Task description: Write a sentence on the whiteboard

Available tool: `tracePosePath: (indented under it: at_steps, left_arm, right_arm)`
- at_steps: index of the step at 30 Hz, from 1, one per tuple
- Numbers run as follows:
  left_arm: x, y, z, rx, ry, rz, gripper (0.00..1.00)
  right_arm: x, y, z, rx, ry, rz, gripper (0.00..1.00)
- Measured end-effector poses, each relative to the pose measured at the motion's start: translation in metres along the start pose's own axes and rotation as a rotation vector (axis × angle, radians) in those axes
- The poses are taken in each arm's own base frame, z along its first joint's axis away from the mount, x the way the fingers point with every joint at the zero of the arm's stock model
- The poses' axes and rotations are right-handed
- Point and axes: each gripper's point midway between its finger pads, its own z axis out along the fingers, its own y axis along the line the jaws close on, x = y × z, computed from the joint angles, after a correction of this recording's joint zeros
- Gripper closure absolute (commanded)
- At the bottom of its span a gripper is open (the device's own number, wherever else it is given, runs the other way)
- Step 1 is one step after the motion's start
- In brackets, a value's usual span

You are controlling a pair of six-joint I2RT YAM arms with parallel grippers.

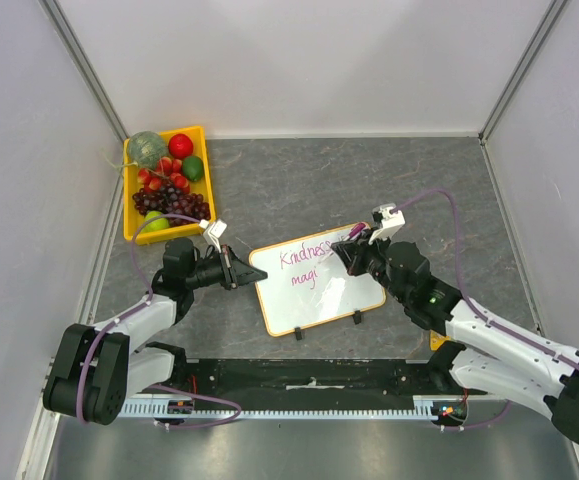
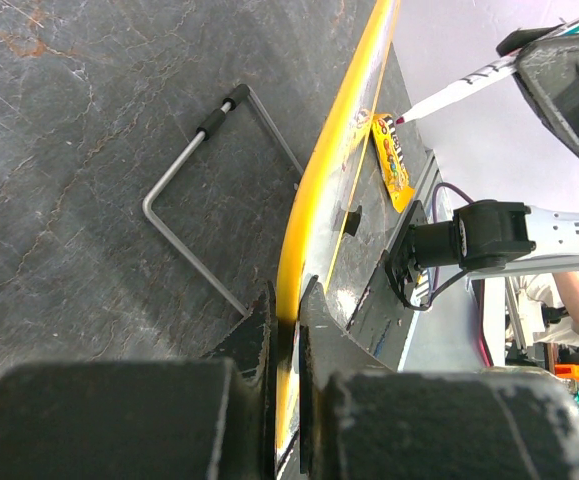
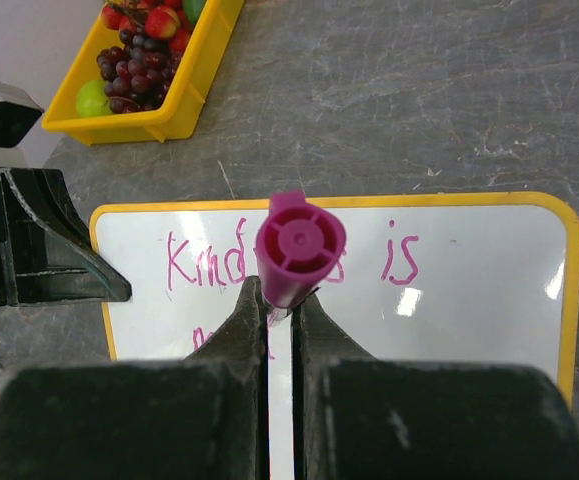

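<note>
The whiteboard (image 1: 319, 290) lies tilted at the table's middle, with a white face (image 3: 469, 330) and an orange-yellow frame (image 2: 319, 190). The pink sentence (image 1: 307, 262) reads "Kindness is" above "magi"; in the right wrist view its letters (image 3: 199, 262) are partly hidden. My left gripper (image 1: 252, 273) is shut on the board's left frame edge, which shows between its fingertips (image 2: 287, 300). My right gripper (image 3: 278, 295) is shut on a magenta marker (image 3: 300, 245) standing over the board's upper right (image 1: 354, 235). The marker's tip (image 2: 401, 120) points at the board; contact is unclear.
A yellow tray (image 1: 210, 180) holding grapes, apples and other fruit sits at the back left, and its wall (image 3: 119, 128) shows in the right wrist view. Two black clips (image 1: 298, 334) line the board's near edge. A wire stand (image 2: 174, 170) is behind the board. Grey walls enclose three sides.
</note>
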Motion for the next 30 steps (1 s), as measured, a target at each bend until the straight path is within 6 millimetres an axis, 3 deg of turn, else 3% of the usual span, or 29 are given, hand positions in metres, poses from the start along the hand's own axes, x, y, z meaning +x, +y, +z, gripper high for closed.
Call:
tracePosePath:
  at_steps: [4, 30]
  left_arm:
    - [0.0, 0.0, 0.0, 0.0, 0.0, 0.0, 0.98]
    - [0.0, 0.0, 0.0, 0.0, 0.0, 0.0, 0.98]
  right_arm:
    - [-0.005, -0.003, -0.003, 0.015, -0.012, -0.009, 1.0]
    - [0.012, -0.015, 0.003, 0.063, 0.041, -0.033, 1.0]
